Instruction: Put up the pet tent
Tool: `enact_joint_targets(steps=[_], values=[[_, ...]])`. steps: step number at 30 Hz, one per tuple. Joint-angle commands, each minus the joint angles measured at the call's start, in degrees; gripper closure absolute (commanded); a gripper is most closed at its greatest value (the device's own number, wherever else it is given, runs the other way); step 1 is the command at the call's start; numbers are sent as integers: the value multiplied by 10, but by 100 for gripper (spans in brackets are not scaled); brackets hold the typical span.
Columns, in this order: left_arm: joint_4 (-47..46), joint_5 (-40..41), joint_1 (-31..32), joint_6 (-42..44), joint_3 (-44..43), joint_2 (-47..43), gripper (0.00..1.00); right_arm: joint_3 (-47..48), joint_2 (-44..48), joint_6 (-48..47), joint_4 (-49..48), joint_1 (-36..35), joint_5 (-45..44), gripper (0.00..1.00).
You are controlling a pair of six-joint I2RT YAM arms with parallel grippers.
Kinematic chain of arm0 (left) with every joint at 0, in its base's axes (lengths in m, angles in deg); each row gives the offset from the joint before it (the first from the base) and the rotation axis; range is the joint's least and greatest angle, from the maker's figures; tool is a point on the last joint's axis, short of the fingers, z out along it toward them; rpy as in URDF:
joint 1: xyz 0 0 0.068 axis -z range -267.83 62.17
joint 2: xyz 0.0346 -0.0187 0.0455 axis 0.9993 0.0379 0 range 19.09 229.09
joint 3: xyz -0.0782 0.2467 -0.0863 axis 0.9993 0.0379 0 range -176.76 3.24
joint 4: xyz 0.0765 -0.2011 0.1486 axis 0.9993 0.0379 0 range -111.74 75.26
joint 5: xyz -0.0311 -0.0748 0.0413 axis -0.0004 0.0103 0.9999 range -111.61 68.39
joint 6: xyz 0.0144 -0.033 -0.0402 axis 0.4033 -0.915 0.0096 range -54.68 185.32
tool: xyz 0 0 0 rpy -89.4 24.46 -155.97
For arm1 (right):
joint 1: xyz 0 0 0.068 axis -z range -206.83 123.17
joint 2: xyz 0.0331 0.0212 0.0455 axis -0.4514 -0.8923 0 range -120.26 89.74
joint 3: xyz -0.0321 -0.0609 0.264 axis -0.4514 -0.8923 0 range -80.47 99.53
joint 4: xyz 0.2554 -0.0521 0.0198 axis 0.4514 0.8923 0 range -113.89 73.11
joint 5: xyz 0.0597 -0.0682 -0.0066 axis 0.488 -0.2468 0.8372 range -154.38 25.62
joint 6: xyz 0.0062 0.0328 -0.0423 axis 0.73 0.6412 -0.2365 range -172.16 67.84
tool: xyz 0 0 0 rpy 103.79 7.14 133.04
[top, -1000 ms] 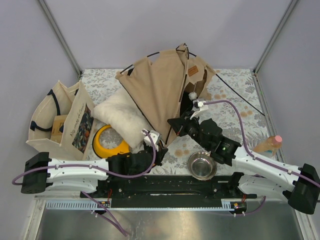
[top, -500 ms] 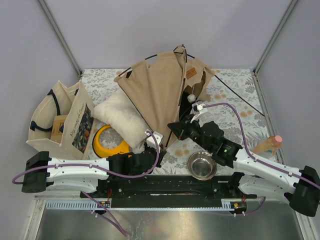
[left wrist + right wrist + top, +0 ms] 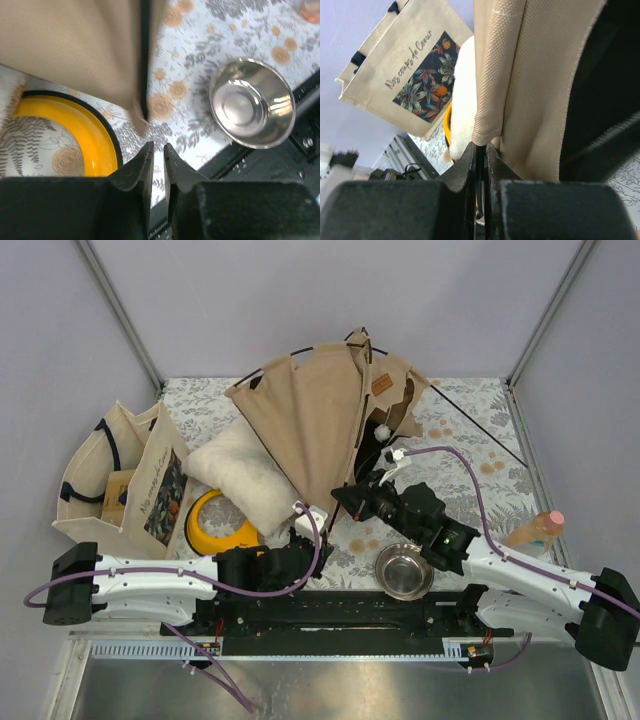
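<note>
The right gripper [image 3: 481, 146] is pinched tight on the pet tent [image 3: 520, 75], with the thin black pole at the end of its tan canvas sleeve caught between its fingers. The left gripper [image 3: 159, 147] hangs just short of another canvas corner, its fingers drawn to a thin slit with nothing in them. The tent stands half-spread at the middle back of the table, its left edge beside the white cushion [image 3: 245, 475]. A steel bowl [image 3: 251, 110] sits near the front edge. A yellow dish [image 3: 75, 135] lies by the cushion, and the tote bag [image 3: 125, 480] stands far left.
</note>
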Motion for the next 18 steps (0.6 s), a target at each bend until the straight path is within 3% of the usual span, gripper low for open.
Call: enact_joint_targets(steps=[1, 4, 8, 14, 18], values=[[8, -42, 18, -7, -19, -17, 77, 8, 10, 19, -26, 19, -18, 100], [13, -33, 18, -10, -13, -33, 57, 14, 13, 25, -14, 19, -12, 100], [43, -12, 18, -27, -1, -67, 41, 28, 15, 20, 6, 19, -8, 100], [120, 54, 18, -66, 8, -143, 29, 89, -9, 8, 50, 19, 6, 100], [206, 133, 18, -92, -32, -195, 22, 135, -63, 13, 71, 19, 29, 98]])
